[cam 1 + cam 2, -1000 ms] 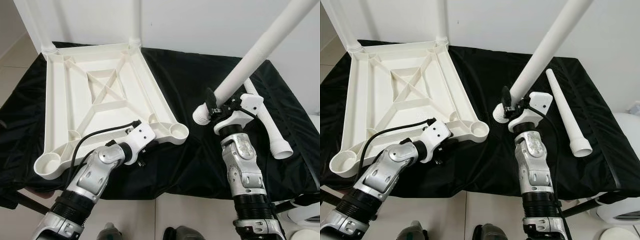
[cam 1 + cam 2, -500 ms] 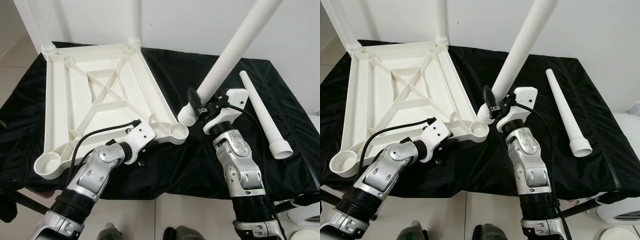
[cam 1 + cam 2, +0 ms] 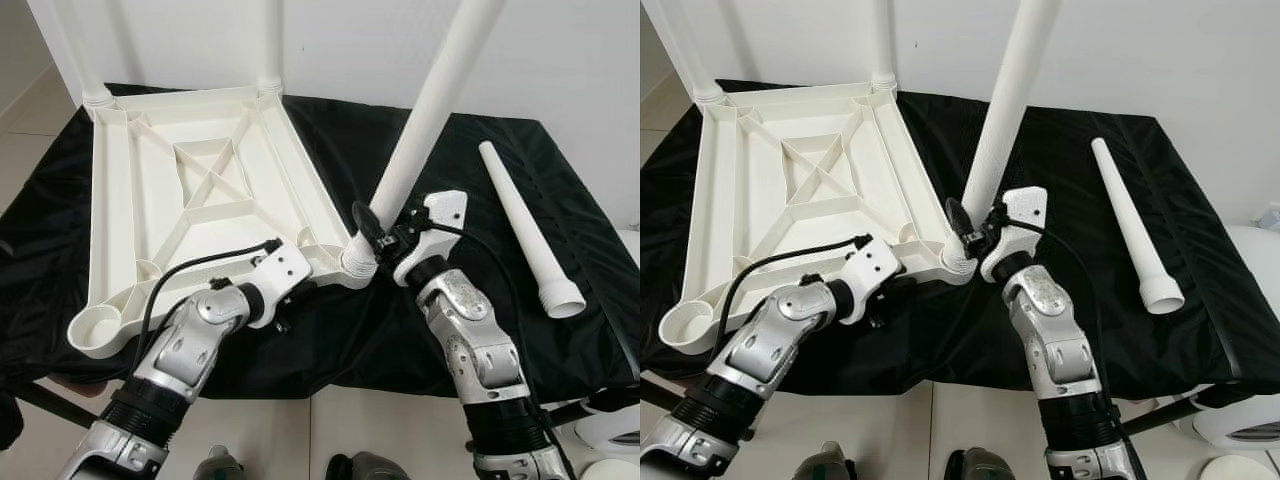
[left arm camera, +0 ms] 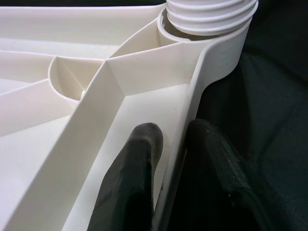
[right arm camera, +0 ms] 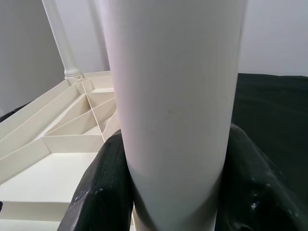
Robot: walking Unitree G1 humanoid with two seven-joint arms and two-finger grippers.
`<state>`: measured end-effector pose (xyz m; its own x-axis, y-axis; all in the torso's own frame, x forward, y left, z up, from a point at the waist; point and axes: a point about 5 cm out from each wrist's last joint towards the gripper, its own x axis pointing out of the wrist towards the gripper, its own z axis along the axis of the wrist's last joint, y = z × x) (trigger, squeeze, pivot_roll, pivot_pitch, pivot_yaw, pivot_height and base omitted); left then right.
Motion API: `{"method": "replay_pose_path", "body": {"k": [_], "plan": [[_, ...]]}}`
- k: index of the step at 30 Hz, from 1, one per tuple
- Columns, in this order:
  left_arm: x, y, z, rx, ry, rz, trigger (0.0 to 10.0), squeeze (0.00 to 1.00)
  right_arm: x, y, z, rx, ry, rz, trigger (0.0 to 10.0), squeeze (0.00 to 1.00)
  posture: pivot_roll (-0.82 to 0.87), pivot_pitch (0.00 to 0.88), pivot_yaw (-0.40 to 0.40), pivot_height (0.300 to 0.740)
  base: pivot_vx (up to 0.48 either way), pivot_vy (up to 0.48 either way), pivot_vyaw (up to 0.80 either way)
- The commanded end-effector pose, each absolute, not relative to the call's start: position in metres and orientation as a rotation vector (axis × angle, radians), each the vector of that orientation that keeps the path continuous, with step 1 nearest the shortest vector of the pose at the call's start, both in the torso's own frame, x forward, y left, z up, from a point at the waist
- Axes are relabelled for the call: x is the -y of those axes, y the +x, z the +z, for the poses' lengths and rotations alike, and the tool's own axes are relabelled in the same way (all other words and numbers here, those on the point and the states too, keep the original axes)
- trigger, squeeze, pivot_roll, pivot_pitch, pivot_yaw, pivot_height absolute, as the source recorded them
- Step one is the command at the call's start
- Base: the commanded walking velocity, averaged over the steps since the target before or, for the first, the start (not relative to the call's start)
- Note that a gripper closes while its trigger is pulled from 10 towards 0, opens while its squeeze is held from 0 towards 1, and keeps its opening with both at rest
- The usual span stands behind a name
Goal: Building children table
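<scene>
Lying upside down on a black cloth-covered table [image 3: 350, 150] in the left eye view is a white ribbed plastic children's tabletop [image 3: 200, 200], its underside ribs facing up. Two white legs stand in its far corner sockets, one at the far left [image 3: 80, 50] and one at the far right [image 3: 271, 45]. The near left socket [image 3: 98, 328] is open. The right gripper [image 3: 385, 235] holds a long white plastic tube leg [image 3: 430, 110] near its ribbed lower end, which is just over the near right corner socket of the tabletop; the leg leans up and to the right. The left gripper [image 3: 300, 290] is at the near edge of the tabletop, just beside that same corner. A fourth loose white tapered leg [image 3: 525, 225] lies on the cloth at the right, well apart from the tabletop.

In the right eye view the same layout holds, with the held leg [image 3: 1005, 110] just over the corner socket [image 3: 955, 262].

In the left wrist view the two black fingers [image 4: 137, 168] straddle the tabletop's edge wall [image 4: 192, 120], closed onto it from either side. The ribbed leg end [image 4: 211, 14] is just over the round socket beyond.

In the right wrist view the black fingers [image 5: 108, 178] press both sides of the white leg [image 5: 173, 96], clamped firmly on it
</scene>
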<state>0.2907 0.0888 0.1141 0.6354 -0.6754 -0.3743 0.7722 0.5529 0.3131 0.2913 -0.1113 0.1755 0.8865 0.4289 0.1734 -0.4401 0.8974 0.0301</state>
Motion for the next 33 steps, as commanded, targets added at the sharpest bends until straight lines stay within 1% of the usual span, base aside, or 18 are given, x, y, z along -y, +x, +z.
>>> {"method": "replay_pose_path", "body": {"k": [1, 3, 10, 22, 30, 33], "plan": [[-0.097, 0.294, 0.115, -0.24, 0.513, -0.836, 10.0, 0.0, 0.111, 0.292, 0.164, 0.097, 0.059, 0.454, 10.0, 0.0, 0.07, 0.028, -0.053, 0.74, 0.0, 0.0, 0.0], [-0.097, 0.295, 0.117, -0.236, 0.512, -0.834, 10.0, 0.0, 0.112, 0.294, 0.157, 0.067, 0.055, 0.448, 10.0, 0.0, 0.07, 0.028, -0.053, 0.74, 0.0, 0.0, 0.0], [-0.097, 0.295, 0.117, -0.234, 0.513, -0.833, 10.0, 0.0, 0.112, 0.294, 0.152, 0.055, 0.048, 0.448, 10.0, 0.0, 0.07, 0.027, -0.053, 0.74, 0.0, 0.0, 0.0], [-0.095, 0.295, 0.12, -0.228, 0.506, -0.832, 10.0, 0.0, 0.115, 0.301, 0.131, -0.005, 0.025, 0.42, 10.0, 0.0, 0.07, 0.03, -0.061, 0.74, 0.0, 0.0, 0.0], [-0.095, 0.294, 0.119, -0.228, 0.505, -0.834, 10.0, 0.0, 0.11, 0.3, 0.133, 0.025, 0.003, 0.452, 10.0, 0.0, 0.07, 0.029, -0.057, 0.74, 0.0, 0.0, 0.0], [-0.094, 0.294, 0.12, -0.228, 0.503, -0.84, 10.0, 0.0, 0.103, 0.3, 0.137, 0.059, -0.003, 0.51, 10.0, 0.0, 0.06, 0.033, -0.053, 0.74, 0.0, 0.0, 0.0]]}}
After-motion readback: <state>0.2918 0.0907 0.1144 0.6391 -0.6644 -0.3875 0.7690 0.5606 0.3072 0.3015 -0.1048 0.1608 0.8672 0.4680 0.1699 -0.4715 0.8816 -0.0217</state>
